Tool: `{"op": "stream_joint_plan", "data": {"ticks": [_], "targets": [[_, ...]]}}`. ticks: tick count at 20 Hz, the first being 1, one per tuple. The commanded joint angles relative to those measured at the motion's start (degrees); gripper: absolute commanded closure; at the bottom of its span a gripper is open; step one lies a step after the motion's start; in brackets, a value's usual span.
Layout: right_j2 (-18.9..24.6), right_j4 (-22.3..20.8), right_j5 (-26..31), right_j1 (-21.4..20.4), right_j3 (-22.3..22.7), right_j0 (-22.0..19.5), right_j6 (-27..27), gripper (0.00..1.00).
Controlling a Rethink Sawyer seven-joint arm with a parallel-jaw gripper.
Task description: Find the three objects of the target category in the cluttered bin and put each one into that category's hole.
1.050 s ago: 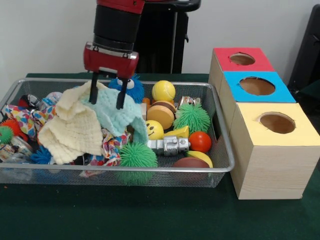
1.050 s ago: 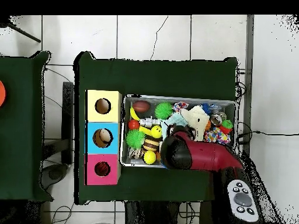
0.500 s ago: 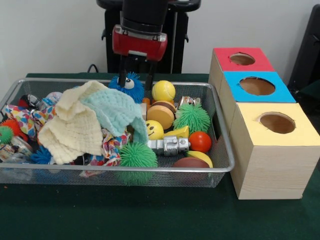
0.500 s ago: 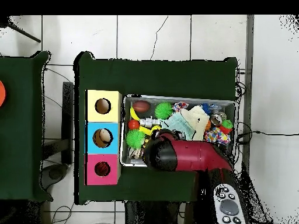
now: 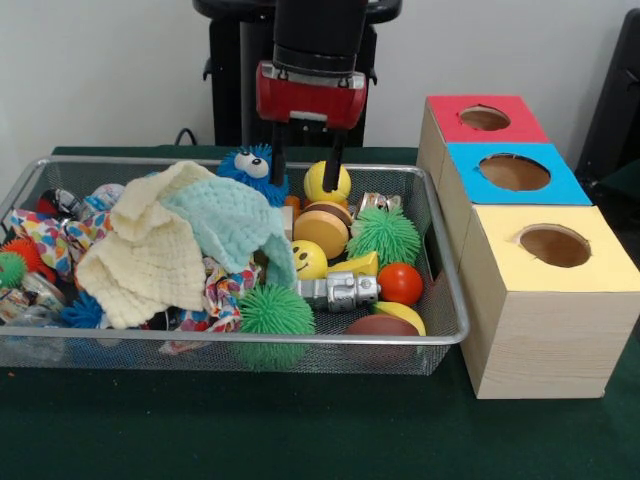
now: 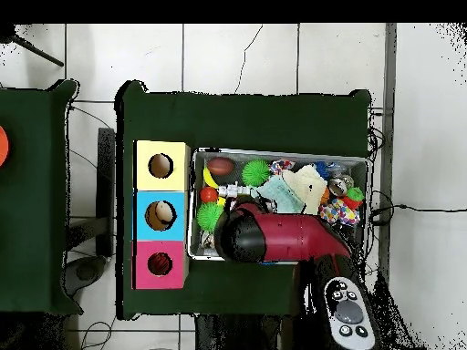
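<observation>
The jaws [image 5: 305,172] are standing open and empty, their two black fingers [image 5: 277,165] hanging over the far side of the wire bin [image 5: 445,300], one beside the blue fuzzy toy [image 5: 250,170] and the other in front of the yellow tennis ball [image 5: 327,182].

No target category is being named, so which items count cannot be told; balls look a likely guess. The sorting seems partly under way: in the overhead view something pale is sitting in the blue box's hole [image 6: 161,215] and something dark in the red box's hole [image 6: 160,263], while the yellow box's hole [image 6: 160,166] is also showing something pale. Whatever remains is still lying in the bin.

Counting what is showing in the bin: three green spiky balls [image 5: 384,235], one yellow tennis ball, one orange ball [image 5: 400,283], one yellow smiley ball [image 5: 308,260], one brown football [image 5: 381,326], one toy burger [image 5: 322,226], one silver robot toy [image 5: 338,292], two washcloths, cream [image 5: 145,255] and mint [image 5: 228,222]. Three boxes are standing in a row on the green counter [image 5: 300,430] beside the bin.
</observation>
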Motion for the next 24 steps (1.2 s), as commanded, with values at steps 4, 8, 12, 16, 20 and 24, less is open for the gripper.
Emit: {"op": "stream_joint_plan", "data": {"ticks": [4, 8, 12, 16, 20, 24], "targets": [[7.2, -2.6, -13.5, 9.9, 2.1, -4.0, 5.6, 0.0], [5.9, -2.6, -14.3, 12.1, 1.1, -3.0, 5.2, 0.0], [5.2, -2.3, -15.0, 15.2, -0.3, -2.6, 4.7, 0.0], [4.3, -2.7, -17.0, 17.9, -1.7, -2.4, 4.9, 0.0], [2.3, -3.4, -17.5, 19.3, -3.3, -1.7, 4.4, 0.0], [0.2, -3.9, -17.5, 19.6, -4.8, -1.8, 3.7, 0.0]]}}
